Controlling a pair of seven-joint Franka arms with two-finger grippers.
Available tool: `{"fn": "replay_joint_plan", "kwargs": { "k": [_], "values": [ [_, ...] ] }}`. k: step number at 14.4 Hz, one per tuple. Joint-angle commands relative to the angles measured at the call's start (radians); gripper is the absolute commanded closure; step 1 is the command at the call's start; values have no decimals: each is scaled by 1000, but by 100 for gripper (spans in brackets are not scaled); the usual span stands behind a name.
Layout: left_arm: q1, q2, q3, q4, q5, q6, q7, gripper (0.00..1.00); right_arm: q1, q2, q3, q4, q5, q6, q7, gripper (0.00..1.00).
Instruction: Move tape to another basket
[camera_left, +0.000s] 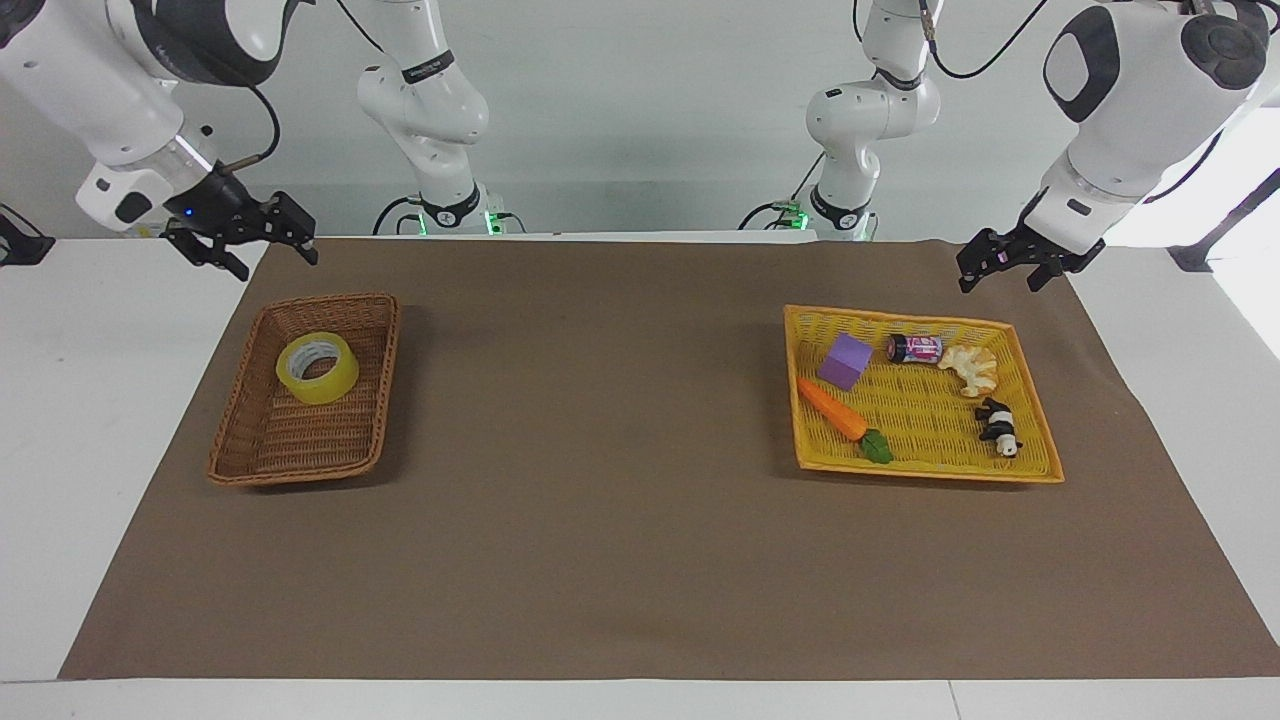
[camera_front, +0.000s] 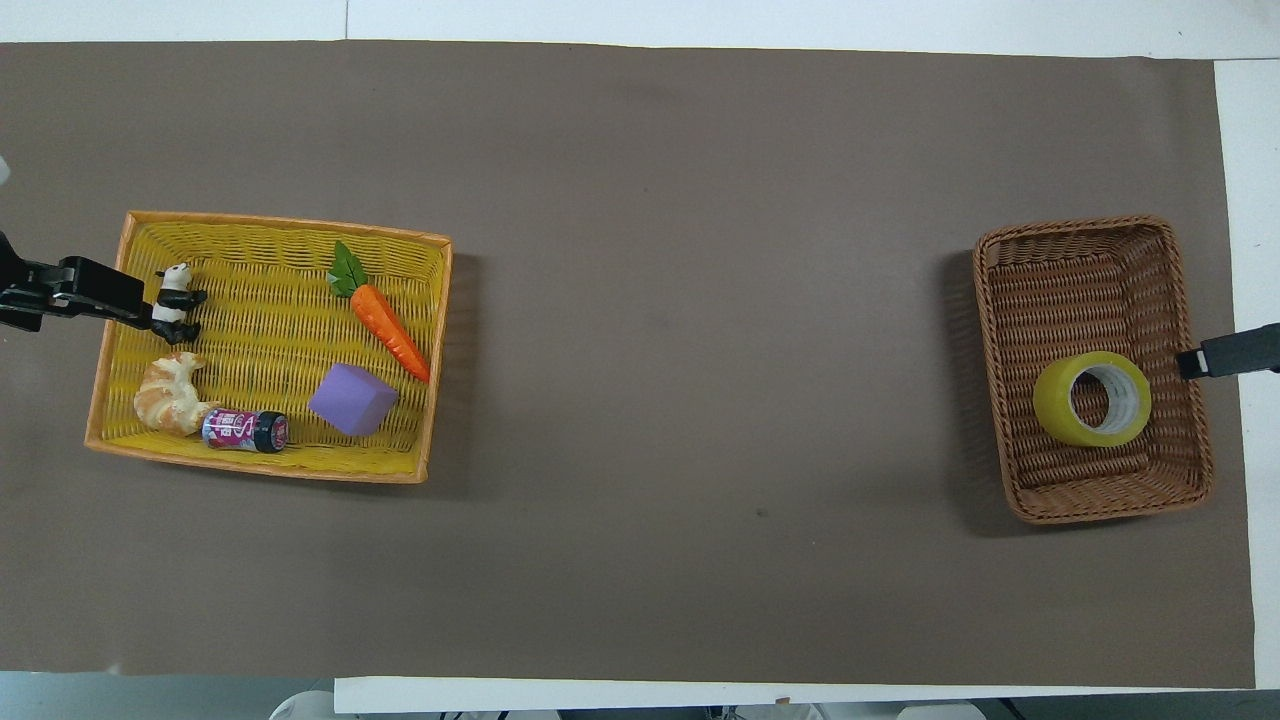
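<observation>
From the facing view, the tape lies flat inside the brown wicker basket, resting on the basket's woven floor in the half nearer the robots. The right gripper hangs in the air over the edge of the brown mat at the right arm's end of the tabletop, its jaws released and empty, with the tape below them and well apart. The left gripper hangs over the mat just by the yellow woven tray, jaws released and holding nothing; this arm waits. Under and near its jaws the tray carries a purple block, a toy carrot, a small can, a croissant and a panda figure.

From the overhead view, the tape sits in the wicker basket close to the wall beside which the right gripper's dark tip shows; the tip overlaps the basket's rim from above. The left gripper covers the yellow tray's edge next to the panda figure.

Judged from how things lie, the move looks done: the tape is in the wicker basket, neither gripper grips anything, and nothing appears left beyond clearing the arms away.
</observation>
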Motion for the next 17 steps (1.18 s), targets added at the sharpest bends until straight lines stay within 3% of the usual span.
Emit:
{"fn": "replay_joint_plan", "kwargs": {
  "k": [1, 2, 3, 5, 8, 17],
  "values": [
    [3, 1, 0, 5, 19, -16, -3, 1, -20, 68, 7, 143, -48, -87, 75, 0],
    [3, 1, 0, 5, 19, -16, -3, 1, -11, 96, 8, 187, -93, -119, 75, 0],
    [3, 1, 0, 5, 19, -16, -3, 1, 81, 107, -17, 201, -141, -132, 78, 0],
    [3, 1, 0, 5, 19, -16, -3, 1, 240, 111, -205, 196, -151, -141, 92, 0],
    [3, 1, 0, 5, 19, -16, -3, 1, 381, 120, -361, 175, -152, -137, 130, 0],
    [3, 1, 0, 5, 19, -16, -3, 1, 395, 142, -366, 193, -155, -131, 133, 0]
  ]
}}
